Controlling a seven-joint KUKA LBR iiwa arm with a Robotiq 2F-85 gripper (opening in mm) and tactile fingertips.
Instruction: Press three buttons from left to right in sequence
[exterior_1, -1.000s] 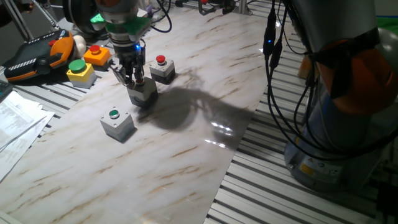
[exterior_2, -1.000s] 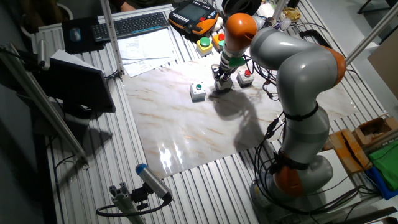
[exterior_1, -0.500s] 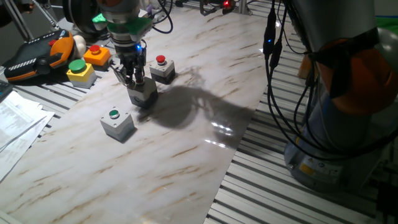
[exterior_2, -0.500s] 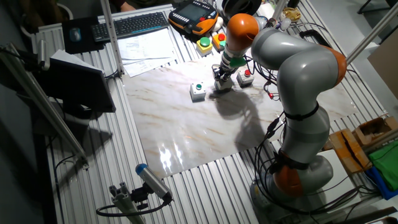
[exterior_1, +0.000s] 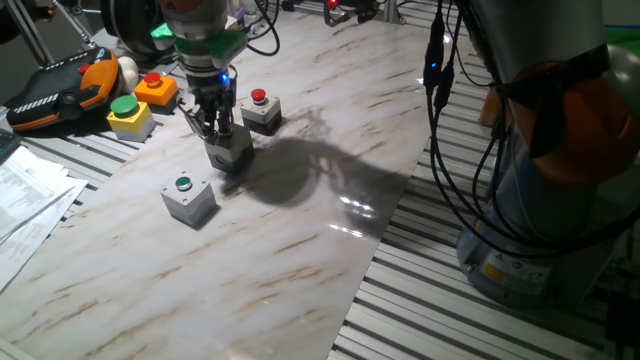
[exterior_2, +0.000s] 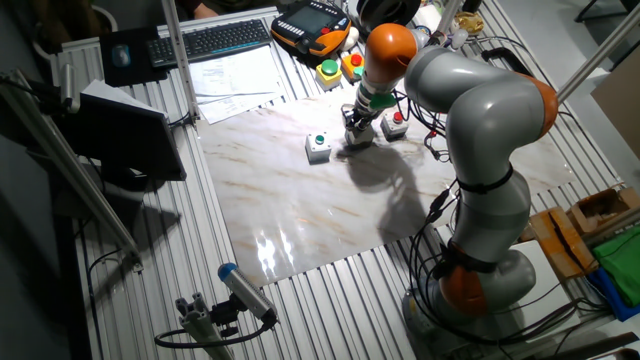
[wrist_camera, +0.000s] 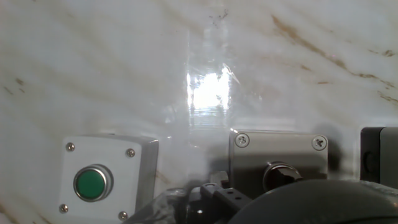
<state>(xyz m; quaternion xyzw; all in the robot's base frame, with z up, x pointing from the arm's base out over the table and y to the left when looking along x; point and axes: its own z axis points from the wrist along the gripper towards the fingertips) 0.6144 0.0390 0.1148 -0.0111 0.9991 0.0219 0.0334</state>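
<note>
Marbled bench (exterior_1: 300, 230) spread across the scene, bearing three grey button boxes in a diagonal row. Nearest the papers, the green-button box (exterior_1: 189, 198), also plain in the hand view (wrist_camera: 106, 180). Further along, the middle box (exterior_1: 232, 150) directly beneath the gripper (exterior_1: 214, 128), its button covered in the fixed views. Beyond that, just beside, the red-button box (exterior_1: 261, 110). Cannot tell whether the fingertips are apart or together. Off the marble, near the corner, a yellow box (exterior_1: 129, 115) and an orange box (exterior_1: 155, 88).

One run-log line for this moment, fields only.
gripper: on middle button box | green button box: free | far red button box: free
</note>
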